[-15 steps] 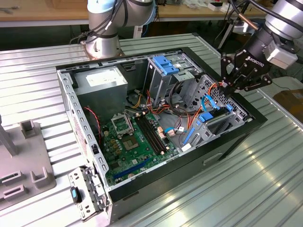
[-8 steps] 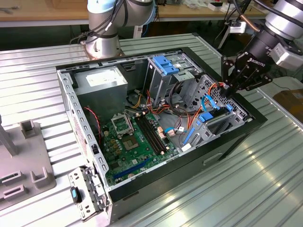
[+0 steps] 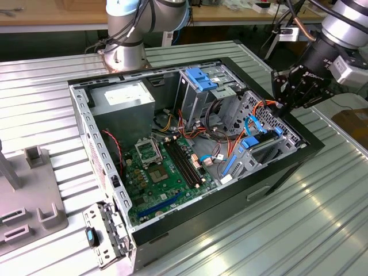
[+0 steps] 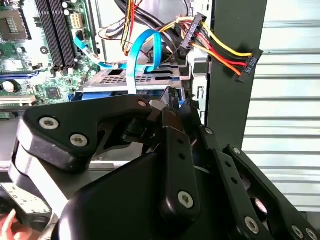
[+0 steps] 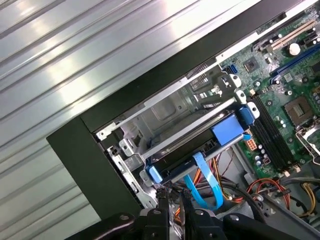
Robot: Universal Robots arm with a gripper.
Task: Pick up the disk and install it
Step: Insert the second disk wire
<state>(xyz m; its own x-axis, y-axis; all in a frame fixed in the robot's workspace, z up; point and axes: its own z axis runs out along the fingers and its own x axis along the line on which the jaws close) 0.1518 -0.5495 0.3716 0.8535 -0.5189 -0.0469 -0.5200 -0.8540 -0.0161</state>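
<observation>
At the case's (image 3: 172, 230) drive bay, the gripper (image 3: 286, 92) hovers with fingers slightly apart, holding nothing. The disk (image 5: 200, 142) sits in the bay; installation appears near complete. Next move calls for seating verification.

Hand (image 4: 172, 107) fingertips hidden behind its own links, disk (image 5: 200, 145) mostly hidden in cage
</observation>
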